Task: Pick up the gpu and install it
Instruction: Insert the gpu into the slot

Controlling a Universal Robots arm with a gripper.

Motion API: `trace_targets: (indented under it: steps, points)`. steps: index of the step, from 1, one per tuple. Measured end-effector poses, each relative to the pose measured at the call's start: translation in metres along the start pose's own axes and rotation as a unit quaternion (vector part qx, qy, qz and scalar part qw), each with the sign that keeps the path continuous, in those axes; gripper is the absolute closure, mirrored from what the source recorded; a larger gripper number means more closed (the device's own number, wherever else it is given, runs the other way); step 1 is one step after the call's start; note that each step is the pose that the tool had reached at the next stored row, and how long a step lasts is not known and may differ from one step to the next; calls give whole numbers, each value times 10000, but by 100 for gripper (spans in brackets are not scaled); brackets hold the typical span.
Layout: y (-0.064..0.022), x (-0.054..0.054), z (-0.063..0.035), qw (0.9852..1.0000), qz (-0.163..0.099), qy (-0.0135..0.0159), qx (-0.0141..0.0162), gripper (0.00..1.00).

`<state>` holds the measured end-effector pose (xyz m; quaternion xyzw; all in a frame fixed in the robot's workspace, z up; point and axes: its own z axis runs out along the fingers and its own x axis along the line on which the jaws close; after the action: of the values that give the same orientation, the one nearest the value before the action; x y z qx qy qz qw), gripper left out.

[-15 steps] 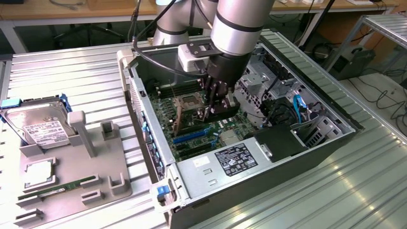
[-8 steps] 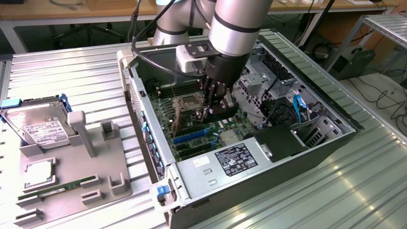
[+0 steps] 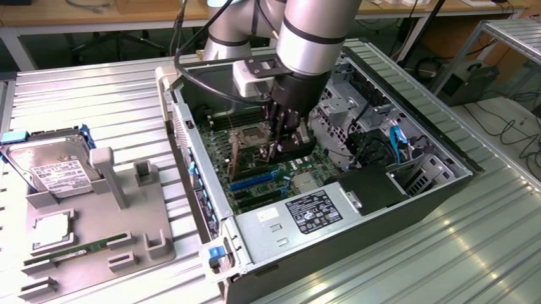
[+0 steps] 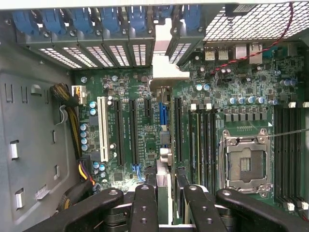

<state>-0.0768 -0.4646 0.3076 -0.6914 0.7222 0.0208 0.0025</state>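
My gripper (image 3: pixel 283 147) reaches down into the open computer case (image 3: pixel 190 190) over the motherboard (image 3: pixel 253 168). It is shut on the gpu (image 3: pixel 292 151), a dark card held on edge. In the wrist view the gpu (image 4: pixel 163 159) runs edge-on between my two black fingers (image 4: pixel 145 205), and its silver end bracket (image 4: pixel 166 72) sits at the row of rear slot covers (image 4: pixel 96 53). The card stands in line with the blue expansion slot (image 4: pixel 162 116), between the black slots. Whether its edge sits in the slot I cannot tell.
An empty CPU socket (image 4: pixel 246 164) and memory slots (image 4: pixel 205 140) lie beside the card. A power supply (image 3: pixel 313 212) fills the case's near end. Outside the case, a grey fixture (image 3: pixel 93 240) holds a hard drive (image 3: pixel 50 168), a processor (image 3: pixel 50 229) and a green memory stick (image 3: pixel 76 249).
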Motion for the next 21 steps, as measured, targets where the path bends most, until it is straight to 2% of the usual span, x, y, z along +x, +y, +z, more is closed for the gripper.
trace_targets:
  steps: [12,21]
  points:
    - [11,1,13,10000,0,0,0,73]
    - [57,5,78,10000,0,0,0,73]
